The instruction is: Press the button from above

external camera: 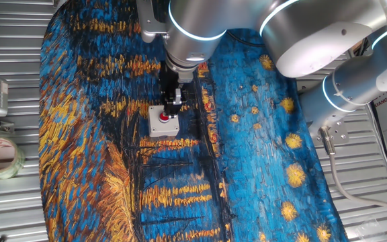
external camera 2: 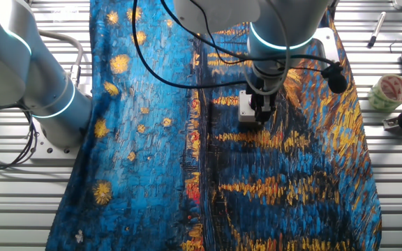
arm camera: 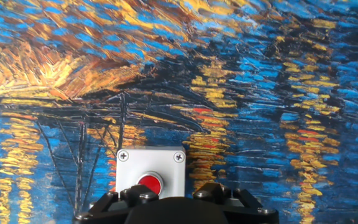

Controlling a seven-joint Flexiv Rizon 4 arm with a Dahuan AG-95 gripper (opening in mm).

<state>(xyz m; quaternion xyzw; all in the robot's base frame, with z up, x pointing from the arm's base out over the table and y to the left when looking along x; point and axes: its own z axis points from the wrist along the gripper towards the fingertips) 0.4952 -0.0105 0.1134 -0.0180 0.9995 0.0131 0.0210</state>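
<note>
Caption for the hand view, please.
Hand view: red button in its light-grey box on the painted cloth, just ahead of the gripper.

The gripper hangs straight down over a small light-grey box, whose visible part shows just beside the fingers on a blue and gold painted cloth. The fingers hide only a small part of the box's top. Well apart from the fingers lie a tape roll and a marker.

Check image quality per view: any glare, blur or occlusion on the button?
Hand view: sharp, even light, button clear, gripper body dark along the bottom edge. One fixed view: button partly visible beside the gripper, arm shells glare. Other fixed view: gripper hides the button, grey box edge shows.
</note>
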